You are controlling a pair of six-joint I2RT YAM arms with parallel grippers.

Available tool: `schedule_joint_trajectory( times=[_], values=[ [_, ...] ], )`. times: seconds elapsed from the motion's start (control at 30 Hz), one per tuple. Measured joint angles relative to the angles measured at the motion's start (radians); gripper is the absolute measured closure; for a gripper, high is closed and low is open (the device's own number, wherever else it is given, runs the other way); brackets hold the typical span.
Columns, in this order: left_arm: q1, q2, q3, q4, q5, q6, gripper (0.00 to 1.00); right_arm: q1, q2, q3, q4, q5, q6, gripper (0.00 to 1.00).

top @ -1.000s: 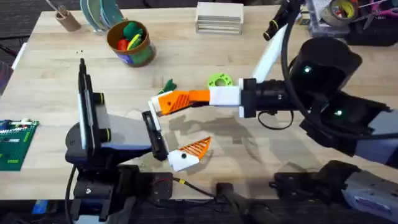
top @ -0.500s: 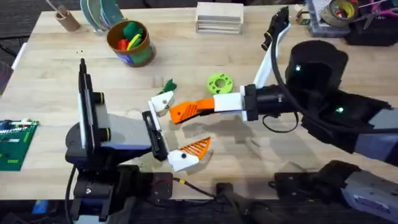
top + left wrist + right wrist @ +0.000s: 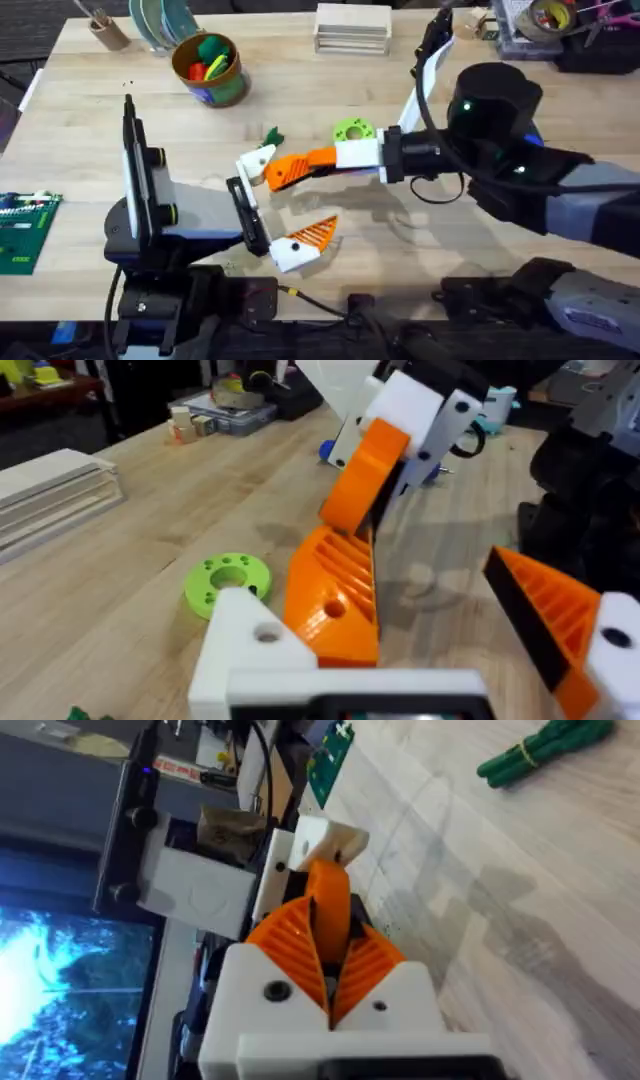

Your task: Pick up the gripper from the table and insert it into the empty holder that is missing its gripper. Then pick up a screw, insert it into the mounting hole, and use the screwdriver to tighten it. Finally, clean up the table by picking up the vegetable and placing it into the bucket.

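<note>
Just left of the desk's (image 3: 80, 100) middle, the right gripper (image 3: 300, 165) reaches across with its ribbed orange pads (image 3: 375, 960) clamped on the orange finger (image 3: 285, 171), holding it by its tip. In the right wrist view the orange finger stands up between the two pads, its rear end against the white holder (image 3: 325, 842). From the left wrist camera the piece's ribbed face lies right beside that white holder, touching its side; whether it is fully seated cannot be told. The left gripper (image 3: 272, 205) rests low over the desk near the front edge with its two sides spread wide: the bare white holder is the far side, and the near side carries its own orange ribbed pad (image 3: 312, 236). A bright green ring disc (image 3: 351, 130) lies flat on the wood just behind the right gripper, and the small dark green vegetable (image 3: 271, 136) lies just behind the holder, apart from it. The bucket (image 3: 228, 88) stands well back toward the left rear of the desk with red, yellow and green pieces inside, and a brown cup (image 3: 108, 35) with sticks is farther off at the rear left corner. A green circuit board (image 3: 22, 232) sits at the left edge.
</note>
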Motion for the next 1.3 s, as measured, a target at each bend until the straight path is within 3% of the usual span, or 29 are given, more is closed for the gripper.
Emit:
schedule_joint_trajectory(
  times=[0.27,0.57,0.97,1.3],
  values=[
    [0.013,0.000,0.000,0.007,-0.052,-0.008,0.008,0.010,0.137,0.000,0.196,0.003,0.112,0.985],
    [0.013,0.000,0.000,0.006,-0.048,-0.020,0.008,0.057,0.276,0.000,0.404,0.043,0.242,0.987],
    [0.013,0.000,0.000,0.009,-0.062,-0.026,0.008,0.098,0.291,0.000,0.454,0.188,0.280,0.990],
    [0.013,0.000,0.000,0.011,-0.078,-0.026,0.008,0.118,0.295,0.000,0.469,0.232,0.297,0.990]
  ],
)
